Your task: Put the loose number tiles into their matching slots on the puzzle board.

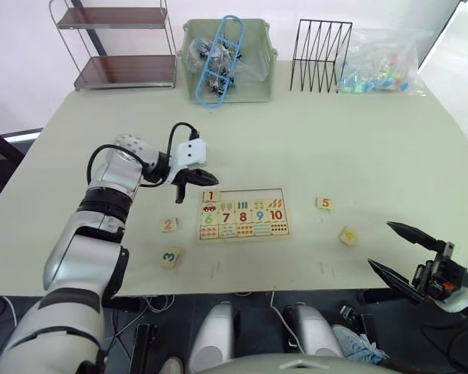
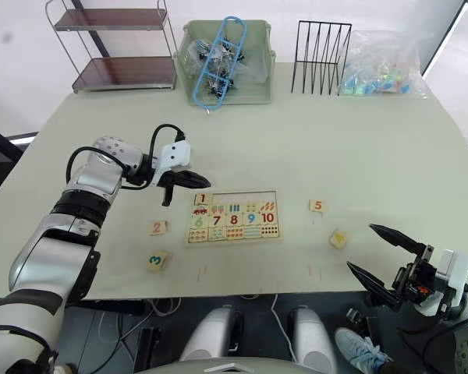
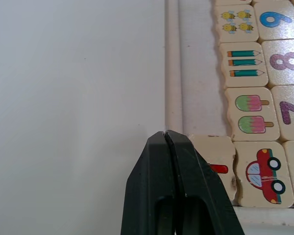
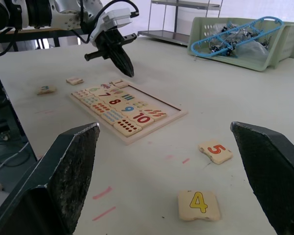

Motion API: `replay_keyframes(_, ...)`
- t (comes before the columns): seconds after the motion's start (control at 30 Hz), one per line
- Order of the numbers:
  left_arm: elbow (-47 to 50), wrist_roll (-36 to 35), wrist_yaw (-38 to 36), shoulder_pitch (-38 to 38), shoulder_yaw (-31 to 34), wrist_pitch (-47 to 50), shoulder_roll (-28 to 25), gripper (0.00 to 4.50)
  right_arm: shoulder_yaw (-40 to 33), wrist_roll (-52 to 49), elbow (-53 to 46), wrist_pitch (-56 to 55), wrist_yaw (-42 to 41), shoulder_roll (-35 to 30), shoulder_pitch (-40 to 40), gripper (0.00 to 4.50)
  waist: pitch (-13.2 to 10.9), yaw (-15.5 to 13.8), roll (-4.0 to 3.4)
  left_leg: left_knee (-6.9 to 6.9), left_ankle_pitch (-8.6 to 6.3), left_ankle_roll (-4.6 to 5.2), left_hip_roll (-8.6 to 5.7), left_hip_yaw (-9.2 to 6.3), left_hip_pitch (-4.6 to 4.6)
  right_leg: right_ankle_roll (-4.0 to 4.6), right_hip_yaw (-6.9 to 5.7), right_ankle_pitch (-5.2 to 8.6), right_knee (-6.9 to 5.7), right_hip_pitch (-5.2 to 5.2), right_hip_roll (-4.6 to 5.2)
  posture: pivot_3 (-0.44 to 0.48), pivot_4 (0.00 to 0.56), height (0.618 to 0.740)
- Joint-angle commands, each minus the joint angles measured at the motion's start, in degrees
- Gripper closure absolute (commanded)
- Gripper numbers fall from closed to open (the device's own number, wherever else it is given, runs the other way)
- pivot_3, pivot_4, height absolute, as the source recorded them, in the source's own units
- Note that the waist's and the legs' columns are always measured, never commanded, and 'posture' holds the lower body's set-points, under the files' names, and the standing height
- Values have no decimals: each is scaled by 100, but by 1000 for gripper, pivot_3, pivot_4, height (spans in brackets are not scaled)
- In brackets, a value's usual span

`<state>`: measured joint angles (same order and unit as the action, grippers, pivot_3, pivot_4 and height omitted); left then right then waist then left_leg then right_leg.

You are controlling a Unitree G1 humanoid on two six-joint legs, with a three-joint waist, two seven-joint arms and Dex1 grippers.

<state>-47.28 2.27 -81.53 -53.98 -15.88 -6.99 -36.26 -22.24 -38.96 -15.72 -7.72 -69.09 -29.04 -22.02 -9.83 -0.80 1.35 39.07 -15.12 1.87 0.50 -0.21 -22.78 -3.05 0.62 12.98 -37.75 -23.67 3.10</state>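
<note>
The puzzle board point(image 1: 253, 231) lies flat in the middle of the table. Its far row of slots point(image 1: 249, 195) is bare pale wood, except for tile 1 point(image 1: 210, 195) at the left end, beside the car picture. My left gripper point(image 1: 207, 178) is shut and empty, its tips just over the board's far rim next to tile 1 point(image 3: 214, 149). Left of the board lie tile 2 point(image 1: 168, 225) and tile 3 point(image 1: 171, 257). Tile 5 point(image 1: 324, 203) and tile 4 point(image 1: 348, 235) lie to its right. My right gripper point(image 1: 381, 245) hangs open near the table's front right edge, short of tile 4 point(image 4: 199, 204).
Along the table's back edge stand a two-tier shelf rack point(image 1: 117, 47), a green basket point(image 1: 228, 58) holding a blue plastic frame, a black wire rack point(image 1: 321, 54) and a clear bag of colourful pieces point(image 1: 382, 62). Red marks dot the table front.
</note>
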Motion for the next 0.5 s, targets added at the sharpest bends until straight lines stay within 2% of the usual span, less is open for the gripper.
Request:
replay_keyframes(0.03,-13,0,-91,-151,75,-176,-1,4471,-24,-53,-243,-16,62,-41,-37,0,0,7,0,0,0,0,0,0,0,0,0,0,0,0,0,0,150,740)
replay_keyframes(0.5,-172,0,-275,-197,105,-200,161,4471,17,-30,-325,-24,185,-21,-71,0,0,9,0,0,0,0,0,0,0,0,0,0,0,0,0,0,150,740)
